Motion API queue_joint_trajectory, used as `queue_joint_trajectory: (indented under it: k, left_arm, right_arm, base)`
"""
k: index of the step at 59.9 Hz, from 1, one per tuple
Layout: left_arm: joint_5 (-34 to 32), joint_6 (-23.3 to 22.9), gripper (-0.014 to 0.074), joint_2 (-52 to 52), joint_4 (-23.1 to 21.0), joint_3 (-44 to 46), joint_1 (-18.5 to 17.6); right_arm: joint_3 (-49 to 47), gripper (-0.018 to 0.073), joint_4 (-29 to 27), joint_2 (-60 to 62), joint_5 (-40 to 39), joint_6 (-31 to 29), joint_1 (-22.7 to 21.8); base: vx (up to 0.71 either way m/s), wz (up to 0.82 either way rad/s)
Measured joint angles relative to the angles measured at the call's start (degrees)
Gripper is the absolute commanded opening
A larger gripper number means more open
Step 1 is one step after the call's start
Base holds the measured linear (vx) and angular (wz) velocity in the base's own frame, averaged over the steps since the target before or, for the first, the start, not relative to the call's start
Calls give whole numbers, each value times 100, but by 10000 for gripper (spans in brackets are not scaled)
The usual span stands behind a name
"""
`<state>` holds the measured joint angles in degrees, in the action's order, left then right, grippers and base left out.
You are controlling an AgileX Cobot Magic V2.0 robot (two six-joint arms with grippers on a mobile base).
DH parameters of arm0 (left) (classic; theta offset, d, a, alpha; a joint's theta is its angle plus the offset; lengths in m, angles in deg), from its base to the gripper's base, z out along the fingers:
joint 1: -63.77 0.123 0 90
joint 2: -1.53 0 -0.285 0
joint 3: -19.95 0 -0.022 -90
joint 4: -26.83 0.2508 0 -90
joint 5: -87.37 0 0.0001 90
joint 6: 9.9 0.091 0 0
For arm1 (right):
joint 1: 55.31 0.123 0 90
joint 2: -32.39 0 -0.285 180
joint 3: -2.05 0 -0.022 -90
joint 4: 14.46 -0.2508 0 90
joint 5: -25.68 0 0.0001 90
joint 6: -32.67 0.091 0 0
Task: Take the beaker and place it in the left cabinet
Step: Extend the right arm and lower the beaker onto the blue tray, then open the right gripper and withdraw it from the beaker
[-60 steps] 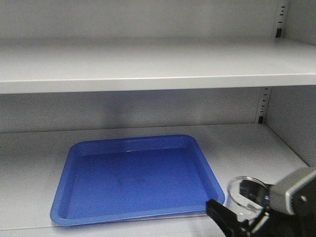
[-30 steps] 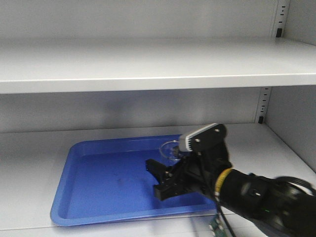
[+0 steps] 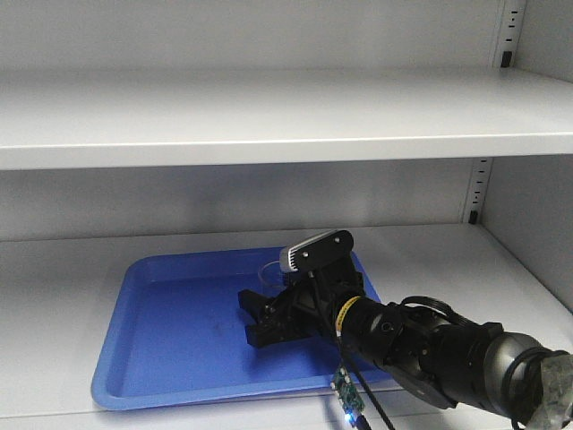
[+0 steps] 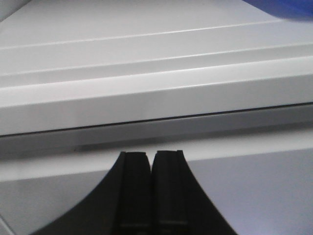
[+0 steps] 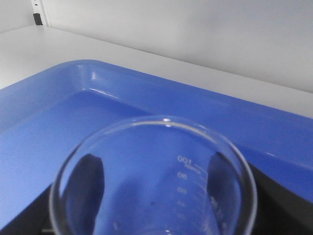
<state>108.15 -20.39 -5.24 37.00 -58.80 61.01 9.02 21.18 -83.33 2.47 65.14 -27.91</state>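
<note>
The right tool [image 3: 257, 319], gripping the small clear glass beaker [image 5: 161, 193], has moved inward over the blue plastic tray [image 3: 179, 345] inside the pale grey metal cabinet [image 3: 269, 116]; probably only release remains. The left tool [image 4: 151, 191] is closed, empty.

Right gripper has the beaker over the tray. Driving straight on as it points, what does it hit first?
With the beaker leading the right gripper, probably the blue tray's raised far rim; if it clears that, the cabinet's back wall. Height is unclear.

Right arm [image 3: 430, 345] reaches in low from the right. Right gripper [image 3: 260, 316] clamped around beaker [image 5: 188, 169], gripping both sides. Left gripper [image 4: 151, 155]: fingers [image 4: 134, 188] pressed flat together.
</note>
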Motion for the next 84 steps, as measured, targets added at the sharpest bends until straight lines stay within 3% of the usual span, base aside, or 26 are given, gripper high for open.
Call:
queue_joint_trajectory:
  k: [19,29,67,77,84]
  left_arm:
    - [0,0,4,0,0,0,0]
    - [0,0,4,0,0,0,0]
    - [0,0,4,0,0,0,0]
    - [0,0,4,0,0,0,0]
    - [0,0,4,0,0,0,0]
  right_arm:
    - [-12,543,13,0,0,-13,0]
    - [-12,622,17,0,6,-13,0]
    - [-12,547,24,760,-12,-18,0]
    - [-12,397,24,1049,577,-18,0]
    - [-6,153,19,1320,1505,-18,0]
  base:
    - [0,0]
    - [0,0]
    - [0,0]
    - [0,0]
    - [0,0]
